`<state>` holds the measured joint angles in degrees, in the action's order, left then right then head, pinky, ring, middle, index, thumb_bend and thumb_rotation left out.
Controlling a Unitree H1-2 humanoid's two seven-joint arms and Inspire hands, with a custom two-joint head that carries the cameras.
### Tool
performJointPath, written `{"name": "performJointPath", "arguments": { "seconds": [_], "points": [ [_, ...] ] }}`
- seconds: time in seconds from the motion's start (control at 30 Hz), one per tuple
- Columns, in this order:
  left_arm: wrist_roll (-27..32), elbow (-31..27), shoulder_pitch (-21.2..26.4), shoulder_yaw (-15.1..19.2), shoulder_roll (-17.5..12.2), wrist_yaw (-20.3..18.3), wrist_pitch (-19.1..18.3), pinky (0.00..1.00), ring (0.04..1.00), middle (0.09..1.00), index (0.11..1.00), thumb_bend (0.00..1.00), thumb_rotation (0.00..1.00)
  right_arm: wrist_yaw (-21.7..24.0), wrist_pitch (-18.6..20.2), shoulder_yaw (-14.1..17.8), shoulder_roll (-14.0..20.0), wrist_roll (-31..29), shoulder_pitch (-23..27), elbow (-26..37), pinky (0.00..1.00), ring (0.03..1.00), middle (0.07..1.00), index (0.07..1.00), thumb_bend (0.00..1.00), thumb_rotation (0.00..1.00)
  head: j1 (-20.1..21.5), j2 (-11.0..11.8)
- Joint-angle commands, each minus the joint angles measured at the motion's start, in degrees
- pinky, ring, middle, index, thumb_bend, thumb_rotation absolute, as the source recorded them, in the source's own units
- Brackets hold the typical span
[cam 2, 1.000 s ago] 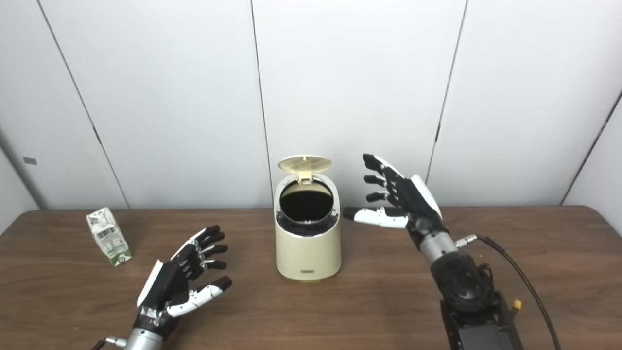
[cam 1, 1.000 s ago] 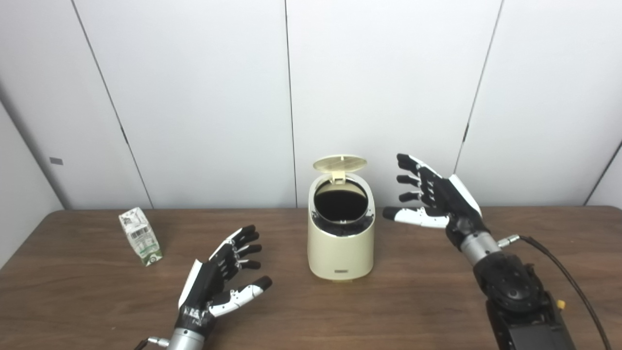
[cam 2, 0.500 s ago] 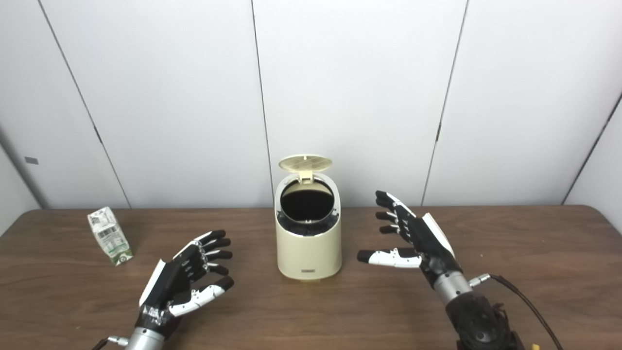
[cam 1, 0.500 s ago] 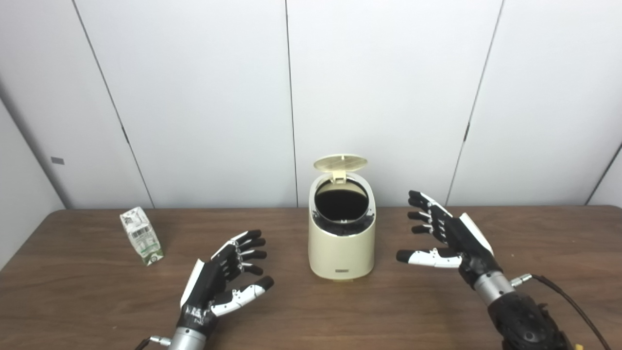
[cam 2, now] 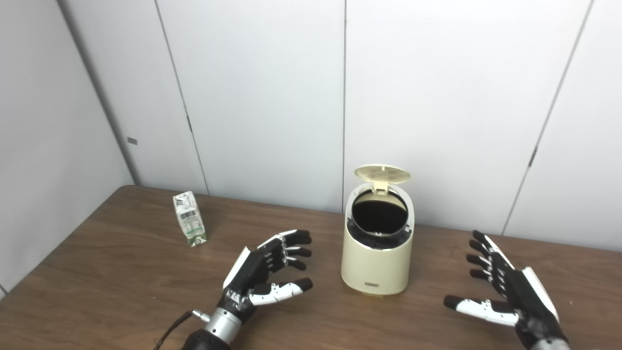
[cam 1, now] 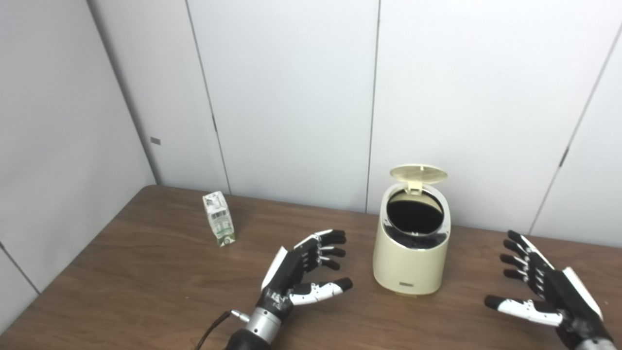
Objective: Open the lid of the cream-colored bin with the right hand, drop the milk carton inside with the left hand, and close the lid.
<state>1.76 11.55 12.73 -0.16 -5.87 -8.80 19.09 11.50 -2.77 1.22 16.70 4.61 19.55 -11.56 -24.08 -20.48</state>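
Bin (cam 1: 411, 257) lid (cam 1: 418, 173) is up; both robot hands empty, fingers spread. Left robot hand (cam 1: 302, 267) should reach to the milk carton (cam 1: 218, 225), upright near the table's (cam 1: 146, 272) far left edge, and grip its sides. Right robot hand (cam 1: 549, 289) stays clear of the opening.

Left hand (cam 1: 301, 272) and right hand (cam 1: 549, 296), both empty, fingers spread.

Cream bin (cam 1: 411, 262), green-white carton (cam 1: 219, 224)

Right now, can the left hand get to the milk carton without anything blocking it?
Probably yes. The left hand is open and the bare table lies between it and the upright milk carton.
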Motion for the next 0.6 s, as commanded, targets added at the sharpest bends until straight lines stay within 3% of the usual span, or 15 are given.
{"name": "performJointPath", "arguments": {
  "seconds": [0.0, 0.03, 0.2, 0.33, 0.57],
  "points": [
    [-0.9, -3.4, 1.3, 1.1, -1.1, 1.5, 1.2, 0.63, 0.728, 0.790, 0.814, 0.75, 0.18, -0.2, -2.6, 0.7, 1.0, -1.3, 2.5, 0.2, 0.62, 0.795, 0.871, 0.879, 0.99, 0.39, 0.1, 0.1],
    [-1.1, -4.0, 1.3, 1.4, -1.4, 1.7, 1.2, 0.62, 0.720, 0.780, 0.807, 0.75, 0.18, -0.2, -2.6, 0.7, 0.9, -1.4, 2.5, 0.2, 0.56, 0.773, 0.855, 0.860, 1.00, 0.40, 0.1, 0.1],
    [-2.8, -9.1, 0.9, 3.0, -3.7, 2.3, 0.5, 0.62, 0.722, 0.758, 0.785, 0.72, 0.14, -0.6, -2.6, 0.2, 0.9, -0.5, 2.4, 1.2, 0.49, 0.745, 0.840, 0.840, 1.00, 0.42, -0.3, 0.4],
    [-3.5, -15.4, 0.7, 4.0, -6.2, 2.1, -3.5, 0.61, 0.728, 0.753, 0.776, 0.72, 0.10, -1.0, -4.6, 0.0, 1.1, 0.0, 2.8, -0.7, 0.48, 0.735, 0.835, 0.845, 1.00, 0.47, -0.6, 0.4],
    [-4.2, -19.4, 4.4, 9.1, -14.5, 1.9, -6.8, 0.60, 0.712, 0.753, 0.750, 0.71, 0.03, -0.7, -4.5, 0.0, 1.4, -0.2, 2.9, -0.5, 0.45, 0.721, 0.825, 0.829, 1.00, 0.47, -1.0, 0.6]
  ]
}}
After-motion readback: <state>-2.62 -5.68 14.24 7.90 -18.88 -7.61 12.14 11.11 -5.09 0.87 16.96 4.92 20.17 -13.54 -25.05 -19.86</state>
